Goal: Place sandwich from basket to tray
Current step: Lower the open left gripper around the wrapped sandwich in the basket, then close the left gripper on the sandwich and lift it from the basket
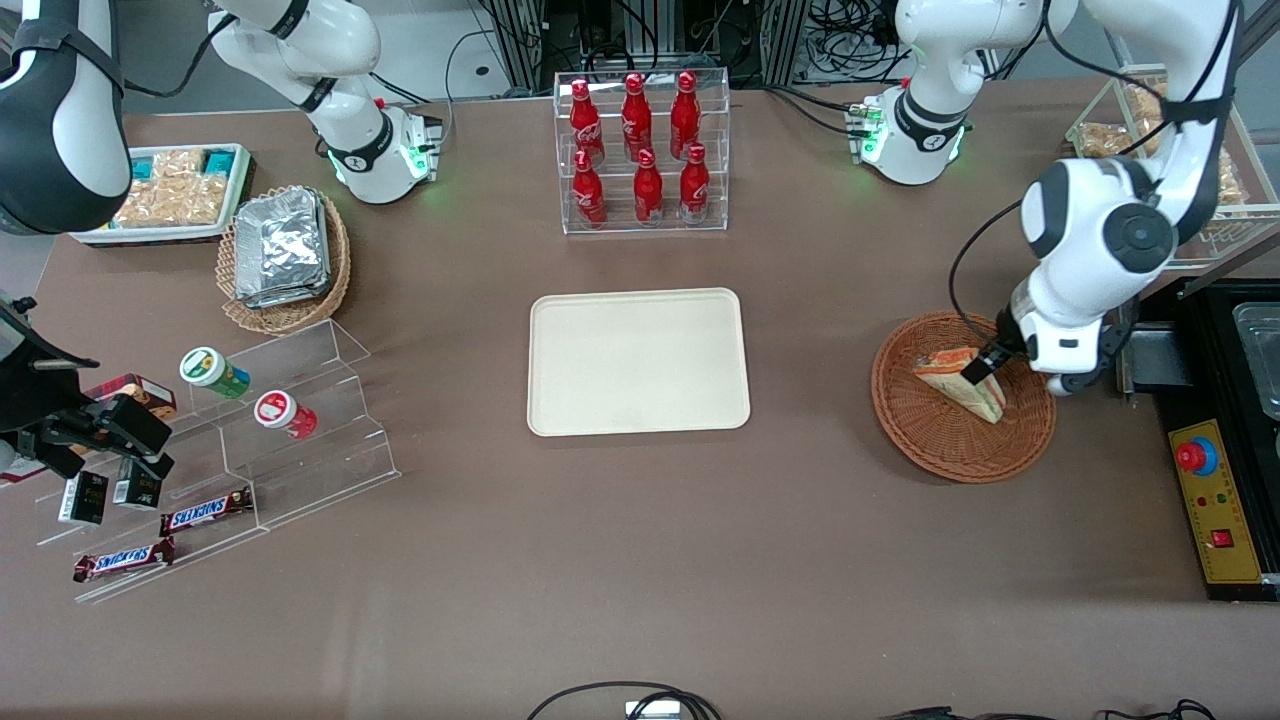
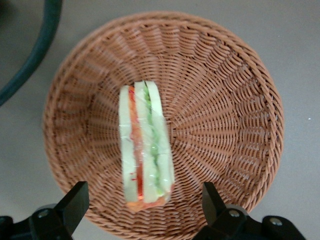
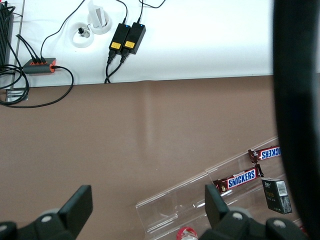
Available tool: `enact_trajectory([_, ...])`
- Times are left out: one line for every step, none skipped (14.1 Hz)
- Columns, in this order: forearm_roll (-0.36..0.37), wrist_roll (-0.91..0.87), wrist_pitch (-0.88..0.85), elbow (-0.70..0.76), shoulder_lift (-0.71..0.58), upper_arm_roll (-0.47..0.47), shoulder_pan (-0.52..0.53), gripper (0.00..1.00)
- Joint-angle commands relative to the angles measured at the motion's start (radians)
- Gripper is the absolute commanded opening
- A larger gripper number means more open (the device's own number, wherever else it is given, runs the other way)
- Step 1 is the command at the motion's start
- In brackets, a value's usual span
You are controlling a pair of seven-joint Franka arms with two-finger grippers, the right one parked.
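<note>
The sandwich [image 1: 962,385] [image 2: 145,147], a clear-wrapped wedge of white bread with green, orange and red layers, lies in the reddish-brown wicker basket [image 1: 940,440] [image 2: 225,115] toward the working arm's end of the table. My gripper [image 1: 980,365] [image 2: 145,207] hovers just above the sandwich, open, with one black finger on each side of the wedge's wide end and a clear gap to it. The cream-beige tray [image 1: 638,361] lies flat in the middle of the table, with nothing on it.
A clear rack of red bottles [image 1: 641,150] stands farther from the front camera than the tray. A black control box [image 1: 1215,500] sits beside the basket at the table's end. A tan basket with foil packs [image 1: 285,255] and acrylic snack steps [image 1: 230,450] lie toward the parked arm's end.
</note>
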Motion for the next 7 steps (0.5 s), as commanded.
enact_trajectory([0.006,-0.071,0.066,-0.004,0.058,0.006,-0.036,1.00])
enact_trajectory([0.006,-0.071,0.066,-0.007,0.065,0.007,-0.040,1.00])
enact_trajectory([0.008,-0.069,0.066,-0.017,0.065,0.007,-0.040,1.00])
enact_trajectory([0.008,-0.069,0.068,-0.022,0.065,0.007,-0.039,1.00])
enact_trajectory([0.009,-0.071,0.068,-0.025,0.068,0.007,-0.039,1.00])
enact_trajectory([0.009,-0.071,0.074,-0.027,0.075,0.009,-0.039,1.00])
enact_trajectory([0.011,-0.071,0.075,-0.025,0.078,0.009,-0.039,1.00])
